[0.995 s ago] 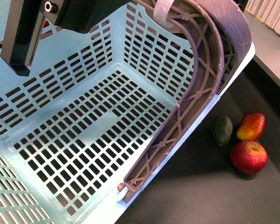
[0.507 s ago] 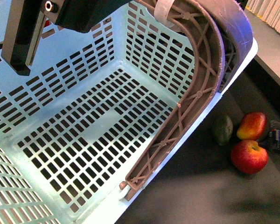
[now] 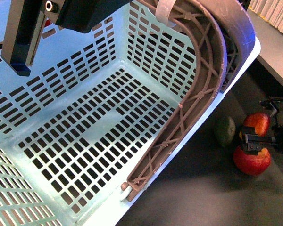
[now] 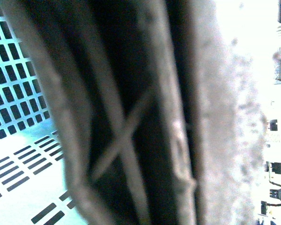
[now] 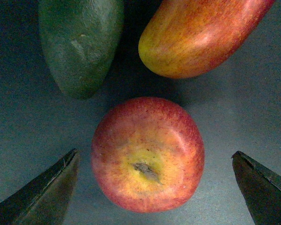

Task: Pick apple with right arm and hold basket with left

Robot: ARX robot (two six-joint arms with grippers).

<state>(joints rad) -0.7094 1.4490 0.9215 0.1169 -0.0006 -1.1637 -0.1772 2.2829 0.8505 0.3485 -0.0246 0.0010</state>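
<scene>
**Apple** (image 3: 251, 161): round and red with a yellow patch around the stem dimple. It sits on the dark counter (image 3: 203, 197) at your right, outside the basket, with the dimple facing up into the right wrist view.

**Right hand** (image 3: 259, 140): it comes in from the right edge and is poised directly over the apple, pointing down. Its fingers are spread wide. In the right wrist view the two dark fingertips (image 5: 47, 187) stand one on each side of the apple, both clear of its skin. It has hold of nothing.

**Neighbouring fruit:** a dark green oval fruit (image 3: 225, 131) and a red-and-yellow oval fruit (image 3: 257, 123) lie just beyond the apple. They are near it but apart from it. In the front view your hand partly covers the red-and-yellow one.

**Basket** (image 3: 85, 141): pale mint with slotted walls and floor. It is tilted so its open side faces the front camera, and it fills the left and centre of that view. Its brown-purple lattice handle (image 3: 203, 94) curves along the edge nearest the fruit, with a white tie (image 3: 162, 12) at the top.

**Left arm** (image 3: 85, 14): dark housing and a black bar hang over the basket's interior at top left. The left wrist view is filled by the blurred handle lattice at close range. You cannot tell how far the left hand is closed.
</scene>
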